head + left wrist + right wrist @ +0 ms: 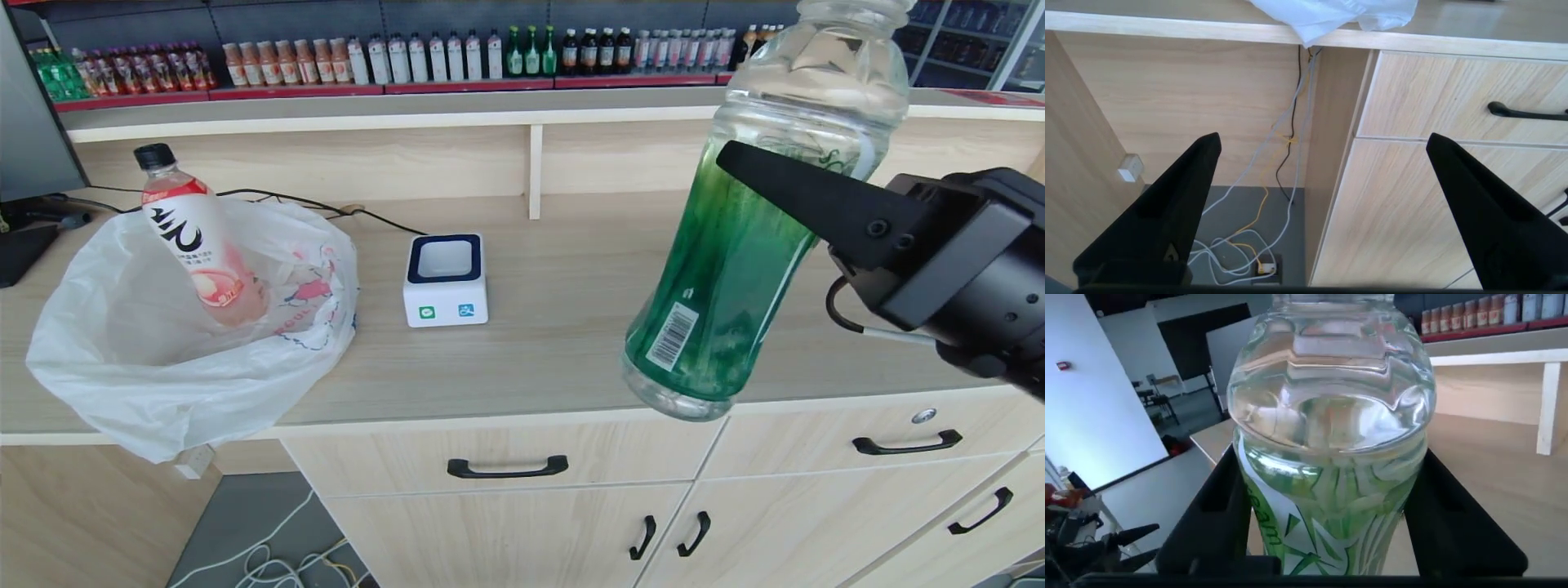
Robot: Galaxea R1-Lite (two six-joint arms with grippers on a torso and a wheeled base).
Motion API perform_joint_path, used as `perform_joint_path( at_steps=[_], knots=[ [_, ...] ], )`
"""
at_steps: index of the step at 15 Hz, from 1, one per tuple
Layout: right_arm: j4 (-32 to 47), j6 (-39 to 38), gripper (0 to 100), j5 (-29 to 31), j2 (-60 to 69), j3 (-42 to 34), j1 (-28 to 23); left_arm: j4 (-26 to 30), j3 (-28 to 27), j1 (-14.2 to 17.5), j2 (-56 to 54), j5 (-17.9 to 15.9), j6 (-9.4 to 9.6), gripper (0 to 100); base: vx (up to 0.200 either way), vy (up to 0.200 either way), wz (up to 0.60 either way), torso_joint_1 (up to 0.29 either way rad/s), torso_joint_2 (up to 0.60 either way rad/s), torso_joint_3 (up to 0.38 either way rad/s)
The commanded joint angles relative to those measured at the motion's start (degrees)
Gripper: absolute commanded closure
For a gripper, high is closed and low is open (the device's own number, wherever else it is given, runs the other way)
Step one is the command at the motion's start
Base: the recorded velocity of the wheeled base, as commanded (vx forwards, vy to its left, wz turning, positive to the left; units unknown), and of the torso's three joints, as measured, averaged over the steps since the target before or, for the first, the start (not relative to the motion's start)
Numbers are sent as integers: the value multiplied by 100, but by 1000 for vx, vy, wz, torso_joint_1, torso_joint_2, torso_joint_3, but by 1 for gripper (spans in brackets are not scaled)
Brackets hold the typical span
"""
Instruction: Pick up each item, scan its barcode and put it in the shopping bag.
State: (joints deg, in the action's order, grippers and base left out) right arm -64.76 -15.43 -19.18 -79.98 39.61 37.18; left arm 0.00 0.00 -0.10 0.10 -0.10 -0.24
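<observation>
The right gripper [775, 175] is clenched around a clear bottle with a green label [735, 269], held tilted in the air at the right of the head view, above the counter's [555, 343] front edge. Its barcode [673, 336] sits low on the label, facing the camera. A white scanner [445, 280] with a dark blue rim stands at centre frame. At the left lies the white shopping bag [122, 351], a pink drink bottle [200, 237] leaning inside it. The left gripper [1323, 143] hangs with fingers spread apart, grasping nothing, above counter height, in front of the counter's edge.
</observation>
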Motion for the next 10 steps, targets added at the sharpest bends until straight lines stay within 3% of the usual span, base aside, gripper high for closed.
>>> perform_joint_path(
  at_steps=[1,6,10],
  knots=[
    [-520,-162,100,-7,-26,-524,325,0,0,1,-1,10,-2,0,0,0,0,0,0,0],
    [-1751,-786,100,-429,-307,-858,386,0,0,1,-1,1,-2,0,0,0,0,0,0,0],
    [-2120,-1041,100,-658,-474,-867,386,0,0,1,-1,1,-2,0,0,0,0,0,0,0]
  ],
)
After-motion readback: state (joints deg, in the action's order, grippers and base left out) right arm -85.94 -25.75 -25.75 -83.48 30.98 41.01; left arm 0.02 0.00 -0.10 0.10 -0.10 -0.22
